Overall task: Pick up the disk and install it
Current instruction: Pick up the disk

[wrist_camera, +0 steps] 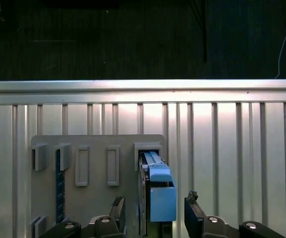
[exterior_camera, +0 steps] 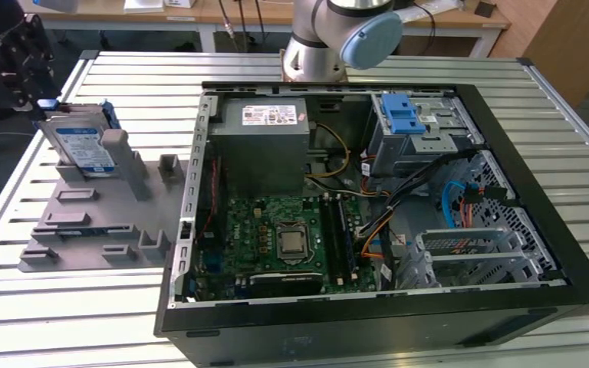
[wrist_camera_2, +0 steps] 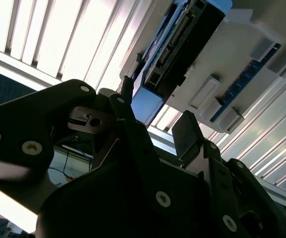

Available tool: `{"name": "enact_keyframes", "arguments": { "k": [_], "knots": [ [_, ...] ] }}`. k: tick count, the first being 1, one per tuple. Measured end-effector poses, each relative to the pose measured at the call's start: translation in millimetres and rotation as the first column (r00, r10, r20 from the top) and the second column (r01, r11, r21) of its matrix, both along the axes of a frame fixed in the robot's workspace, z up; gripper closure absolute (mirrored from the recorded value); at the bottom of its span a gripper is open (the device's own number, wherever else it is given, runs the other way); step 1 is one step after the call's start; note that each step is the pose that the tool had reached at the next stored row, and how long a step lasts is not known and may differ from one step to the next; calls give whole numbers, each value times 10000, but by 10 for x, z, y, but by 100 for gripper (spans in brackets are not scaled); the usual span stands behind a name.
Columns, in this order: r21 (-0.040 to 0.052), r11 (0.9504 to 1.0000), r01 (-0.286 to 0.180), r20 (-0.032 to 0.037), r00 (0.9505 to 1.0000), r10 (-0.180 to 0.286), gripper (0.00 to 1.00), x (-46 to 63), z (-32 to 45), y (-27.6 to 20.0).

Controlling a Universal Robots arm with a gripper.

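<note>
Where the disk [wrist_camera: 155,168] stands upright, the gripper [wrist_camera: 154,199] seemingly straddles it.

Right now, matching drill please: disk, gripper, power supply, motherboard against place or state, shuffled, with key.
1 disk
2 gripper
3 power supply
4 motherboard

A green, lying flat inside the case
B open, one finger on each side of the disk
C standing on edge in the grey fixture, outside the case
D grey box with a white sticker, inside the case

Pairs: 1-C, 2-B, 3-D, 4-A
</note>
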State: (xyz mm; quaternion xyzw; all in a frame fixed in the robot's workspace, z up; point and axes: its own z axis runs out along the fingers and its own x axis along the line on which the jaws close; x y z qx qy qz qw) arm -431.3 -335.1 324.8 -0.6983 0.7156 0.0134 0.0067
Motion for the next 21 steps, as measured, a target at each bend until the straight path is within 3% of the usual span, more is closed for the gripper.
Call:
{"name": "enact_keyframes", "arguments": {
  "k": [14,21],
  "knots": [
    [9,10000,-21,-2,10000,21,41,-27,-107,5],
    [19,10000,-20,-137,9999,20,41,-27,-187,5]
  ]
}}
